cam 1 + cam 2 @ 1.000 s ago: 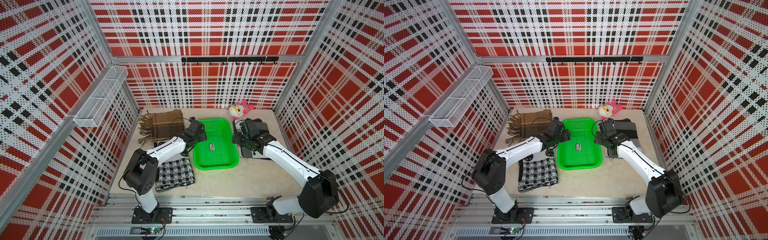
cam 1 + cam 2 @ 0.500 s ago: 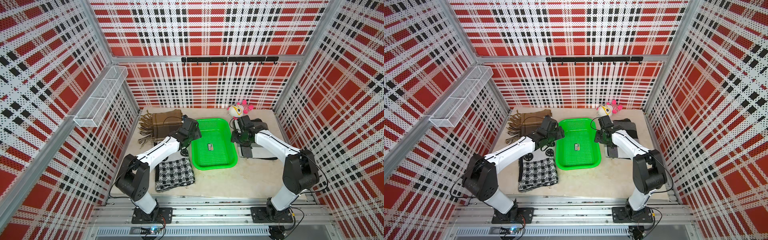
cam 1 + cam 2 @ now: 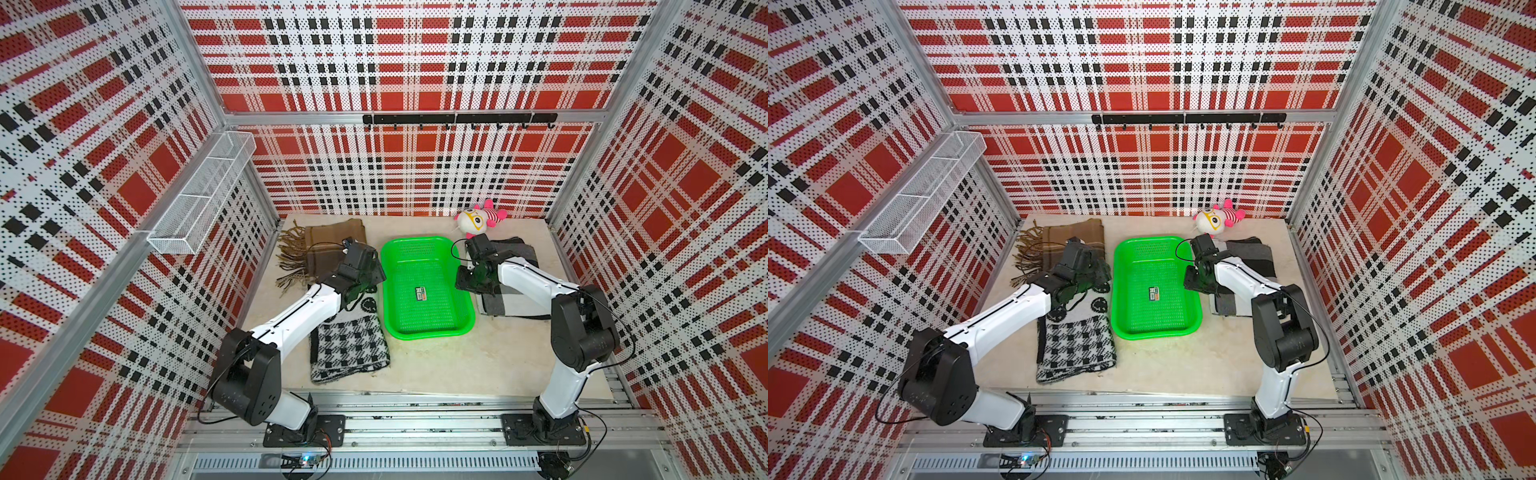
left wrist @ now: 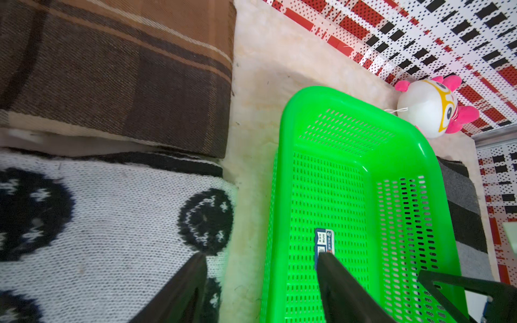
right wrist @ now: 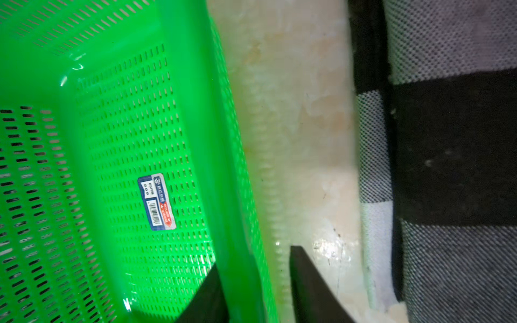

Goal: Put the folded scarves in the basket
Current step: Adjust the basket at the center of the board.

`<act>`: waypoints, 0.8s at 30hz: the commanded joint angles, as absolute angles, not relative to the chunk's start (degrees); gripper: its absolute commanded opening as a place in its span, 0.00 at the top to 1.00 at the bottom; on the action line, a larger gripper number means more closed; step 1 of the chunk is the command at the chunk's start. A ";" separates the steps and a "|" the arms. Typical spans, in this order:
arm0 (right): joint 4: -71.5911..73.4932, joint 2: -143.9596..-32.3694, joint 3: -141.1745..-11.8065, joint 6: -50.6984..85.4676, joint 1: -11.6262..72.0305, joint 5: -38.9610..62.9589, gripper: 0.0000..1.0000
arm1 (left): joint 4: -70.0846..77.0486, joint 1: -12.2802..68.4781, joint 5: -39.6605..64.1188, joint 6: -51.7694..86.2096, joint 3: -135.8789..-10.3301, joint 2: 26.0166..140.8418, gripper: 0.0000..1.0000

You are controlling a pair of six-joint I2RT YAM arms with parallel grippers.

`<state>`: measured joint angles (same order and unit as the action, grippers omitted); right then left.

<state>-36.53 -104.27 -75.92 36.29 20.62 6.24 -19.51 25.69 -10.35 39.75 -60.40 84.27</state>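
Both top views: the green basket [image 3: 419,316] stood in the middle of the pale counter [image 3: 436,365], holding only a small sticker [image 3: 421,294]. Three folded scarves lay on the counter outside it. The brown fringed scarf [image 3: 332,241] was at the far left and the black-and-white knit scarf [image 3: 349,347] at the near left. The grey-and-black scarf [image 3: 515,257] lay on the right, partly under the right arm. A plush toy [image 3: 478,218] sat by the back wall. A white wire rack [image 3: 203,195] hung on the left wall and a black hook rail [image 3: 457,118] on the back wall. The left pincer [image 3: 371,279] hung at the basket's left edge and the right pincer [image 3: 466,282] at its right edge. Neither opening could be read from above. Left wrist view: the left pincer [image 4: 260,256] stood wide and held nothing. One finger [image 4: 190,279] was over the knit scarf [image 4: 112,218], and the other was over the basket's floor beside the sticker [image 4: 324,242]. The basket's rim [image 4: 285,167] lay between them. The brown scarf [image 4: 126,84] touched the knit scarf's far edge, and the plush toy [image 4: 425,112] lay beyond the basket. Right wrist view: the right pincer [image 5: 253,256] was narrow and straddled the basket's rim. One finger [image 5: 209,296] was inside the basket [image 5: 126,125] and the other finger [image 5: 310,285] was outside, over the counter [image 5: 293,125]. Whether the fingers pressed the rim could not be told. The grey-and-black scarf [image 5: 447,139] lay near the basket, with a strip of bare counter between them.
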 commanded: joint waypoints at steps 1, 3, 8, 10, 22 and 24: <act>-34.31 -104.59 -77.19 40.90 20.99 7.56 0.79 | -19.79 24.75 -10.99 40.42 -58.23 81.86 0.32; -33.22 -104.52 -76.76 43.74 20.94 8.06 0.88 | -19.86 24.44 -11.10 40.84 -57.13 81.12 0.32; -29.23 -103.46 -75.53 51.09 21.24 9.49 1.00 | -19.86 24.17 -12.56 41.98 -55.54 79.51 0.32; -28.16 -103.21 -75.66 54.66 21.69 9.51 1.00 | -19.74 24.07 -13.00 42.58 -54.93 78.81 0.32; -25.18 -102.55 -76.10 76.30 25.88 4.68 1.00 | -19.01 23.51 -13.27 44.89 -52.24 75.48 0.32; -26.07 -103.21 -77.77 78.70 27.08 2.83 1.00 | -18.93 23.47 -13.33 45.41 -51.80 74.64 0.32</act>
